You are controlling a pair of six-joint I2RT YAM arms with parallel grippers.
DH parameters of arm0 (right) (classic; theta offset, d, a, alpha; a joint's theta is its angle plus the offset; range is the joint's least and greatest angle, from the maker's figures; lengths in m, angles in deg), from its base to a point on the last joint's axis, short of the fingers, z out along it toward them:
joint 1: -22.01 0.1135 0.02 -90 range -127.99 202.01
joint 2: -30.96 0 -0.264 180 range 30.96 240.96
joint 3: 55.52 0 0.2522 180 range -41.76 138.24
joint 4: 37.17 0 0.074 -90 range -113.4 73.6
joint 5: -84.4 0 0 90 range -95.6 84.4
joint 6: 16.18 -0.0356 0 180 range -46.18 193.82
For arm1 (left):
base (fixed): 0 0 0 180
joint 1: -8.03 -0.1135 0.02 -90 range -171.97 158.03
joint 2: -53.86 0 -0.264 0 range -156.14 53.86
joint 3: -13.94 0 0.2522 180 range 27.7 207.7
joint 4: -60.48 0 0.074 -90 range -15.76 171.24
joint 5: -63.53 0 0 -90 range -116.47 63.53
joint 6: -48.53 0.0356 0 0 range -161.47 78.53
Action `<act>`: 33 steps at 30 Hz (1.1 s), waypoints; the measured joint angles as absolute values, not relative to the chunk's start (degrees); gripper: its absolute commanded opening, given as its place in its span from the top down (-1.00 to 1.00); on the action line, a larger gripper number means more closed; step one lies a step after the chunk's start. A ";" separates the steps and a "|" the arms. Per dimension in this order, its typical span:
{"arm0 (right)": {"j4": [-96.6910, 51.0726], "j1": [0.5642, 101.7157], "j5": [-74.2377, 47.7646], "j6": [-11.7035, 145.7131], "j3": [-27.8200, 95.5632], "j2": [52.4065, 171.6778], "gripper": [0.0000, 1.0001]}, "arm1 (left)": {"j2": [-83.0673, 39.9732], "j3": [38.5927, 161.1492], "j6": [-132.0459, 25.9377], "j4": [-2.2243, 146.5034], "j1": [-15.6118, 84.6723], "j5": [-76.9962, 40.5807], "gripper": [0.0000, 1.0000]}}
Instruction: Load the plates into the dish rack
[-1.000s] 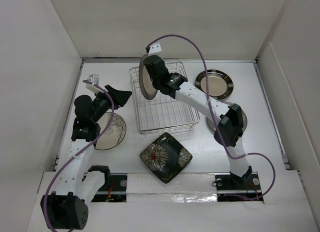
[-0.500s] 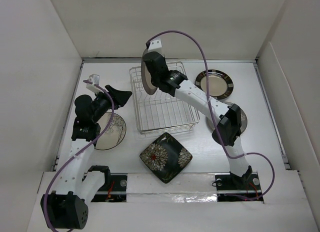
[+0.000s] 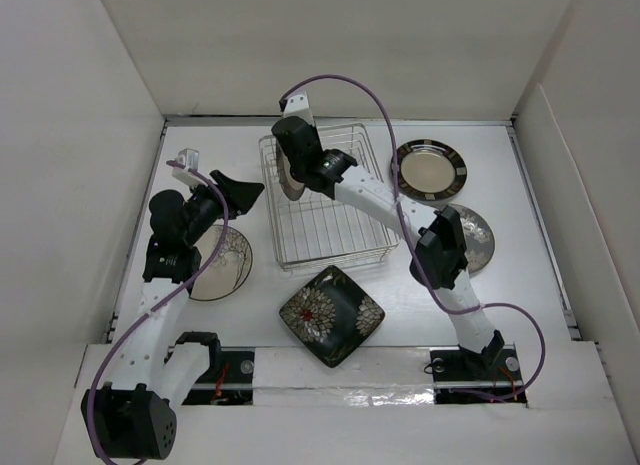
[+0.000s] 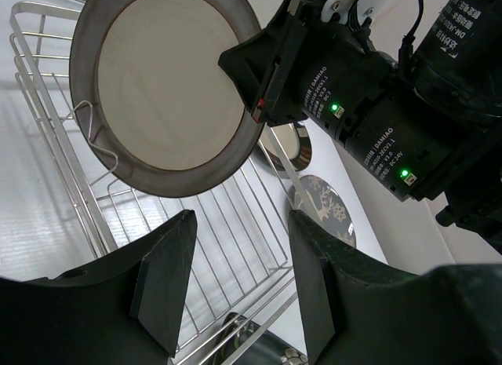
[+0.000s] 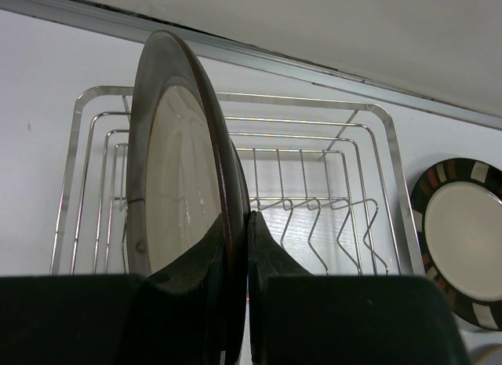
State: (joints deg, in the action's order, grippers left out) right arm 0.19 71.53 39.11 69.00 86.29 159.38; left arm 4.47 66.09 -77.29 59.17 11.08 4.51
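My right gripper (image 3: pixel 297 153) is shut on the rim of a round plate (image 3: pixel 289 170) with a dark rim and pale centre (image 5: pixel 179 184). The plate stands on edge over the left end of the dish rack (image 3: pixel 340 225), its lower edge down among the tines (image 4: pixel 88 123). A cream plate with a branch pattern (image 3: pixel 224 262) lies left of the rack. The black square flower plate (image 3: pixel 332 315) lies in front of it. A grey deer plate (image 3: pixel 474 237) and a striped-rim plate (image 3: pixel 429 169) lie to the right. My left gripper (image 3: pixel 236 190) hangs open left of the rack, empty.
White walls close in the table at the left, back and right. The right arm stretches diagonally over the rack's right half, its elbow (image 3: pixel 440 250) partly covering the deer plate. The row of zigzag tines (image 5: pixel 329 224) right of the held plate holds nothing.
The right arm has carried the held plate leftward and down into the rack's left end, and its elbow has shifted left, uncovering more of the deer plate. The left arm has not moved.
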 measured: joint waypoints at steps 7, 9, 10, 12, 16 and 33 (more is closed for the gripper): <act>-0.97 72.32 40.38 68.93 85.61 159.38 0.62 | 4.47 66.09 -77.29 59.17 11.08 4.27 0.06; -2.21 72.99 40.62 68.96 84.95 159.38 0.51 | 4.47 66.09 -77.29 59.19 11.08 4.10 0.06; -2.87 73.48 40.75 68.98 84.71 159.47 0.39 | 4.47 66.09 -77.29 59.19 11.08 4.08 0.06; -5.10 74.59 40.64 68.85 84.34 159.64 0.35 | 4.47 66.09 -77.29 59.19 11.08 3.92 0.06; -8.68 76.64 40.10 68.74 83.95 159.64 0.30 | 4.47 66.09 -77.27 59.30 11.08 3.42 0.06; -15.42 75.25 26.87 61.61 67.18 148.91 -0.26 | 4.63 66.09 -76.41 61.93 9.40 -3.68 0.33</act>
State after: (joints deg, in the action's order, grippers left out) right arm -15.42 75.25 26.87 61.61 67.18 148.91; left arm 4.63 66.09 -76.41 61.93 9.40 -3.68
